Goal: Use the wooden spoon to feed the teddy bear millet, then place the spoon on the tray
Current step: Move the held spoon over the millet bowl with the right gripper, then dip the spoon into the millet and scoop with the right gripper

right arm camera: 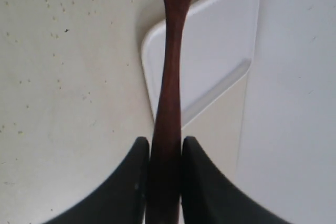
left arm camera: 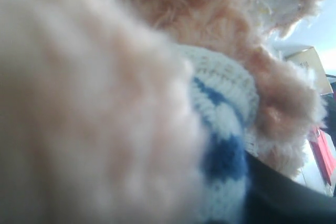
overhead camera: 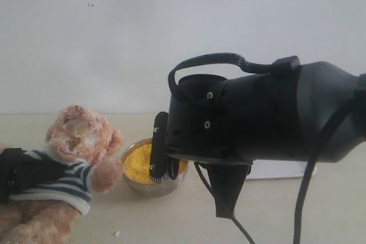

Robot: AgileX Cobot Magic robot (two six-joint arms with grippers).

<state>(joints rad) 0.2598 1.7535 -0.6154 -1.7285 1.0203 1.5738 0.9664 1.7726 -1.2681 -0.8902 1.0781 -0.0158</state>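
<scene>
The teddy bear (overhead camera: 77, 141) sits at the left in its striped shirt, beside the millet (overhead camera: 137, 161) heaped in the metal bowl (overhead camera: 150, 187). My left gripper (overhead camera: 20, 172) is clamped on the bear's torso. In the left wrist view the bear's fur and striped shirt (left arm camera: 220, 129) fill the picture and hide most of the jaws. My right gripper (right arm camera: 165, 142) is shut on the handle of the wooden spoon (right arm camera: 170, 61), which reaches over a corner of the white tray (right arm camera: 215, 51). The spoon's bowl is cut off by the frame edge. In the exterior view the right gripper (overhead camera: 164, 161) hangs to the right of the bowl, and the spoon is hidden.
The bulky right arm (overhead camera: 269, 118) and its cables (overhead camera: 303, 198) block much of the exterior view. Only a strip of the tray (overhead camera: 280, 170) shows behind the arm. Loose millet grains (right arm camera: 58, 35) are scattered on the beige table. A white wall stands behind.
</scene>
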